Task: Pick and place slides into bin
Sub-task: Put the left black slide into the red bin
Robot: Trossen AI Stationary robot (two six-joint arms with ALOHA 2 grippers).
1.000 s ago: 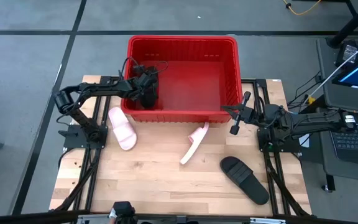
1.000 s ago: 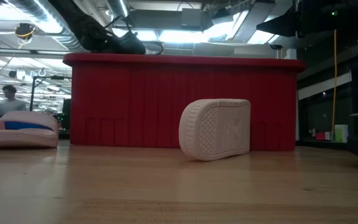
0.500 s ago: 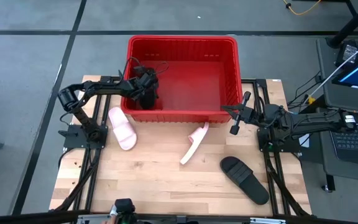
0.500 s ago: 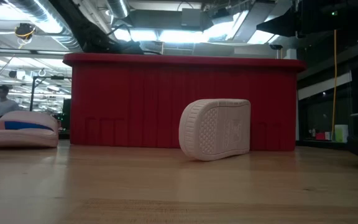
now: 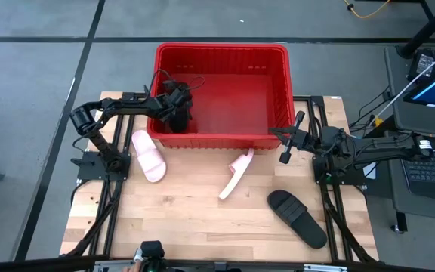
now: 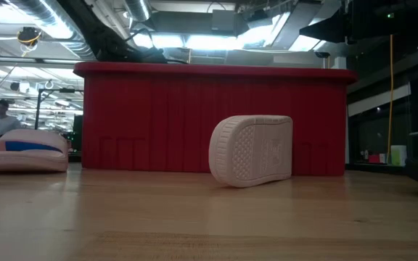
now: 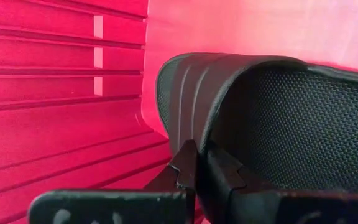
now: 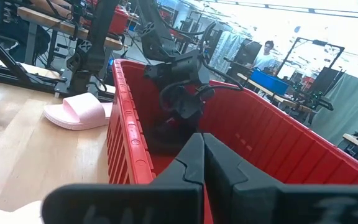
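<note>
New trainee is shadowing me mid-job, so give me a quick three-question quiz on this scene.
1. True or false: the left gripper is inside the bin, shut on a black slide.
2. How many slides lie on the table outside the bin?
3. Which slide leans on its edge against the bin wall: A) the left pink slide, B) the middle pink slide, C) the black slide on the table?

Key: 1 true; 2 three; 3 B. The right gripper waits, shut, at the bin's right corner.

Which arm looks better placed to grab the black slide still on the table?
Probably the right: its end effector hangs free nearest the black slide, while the left end effector is in the bin.
</note>
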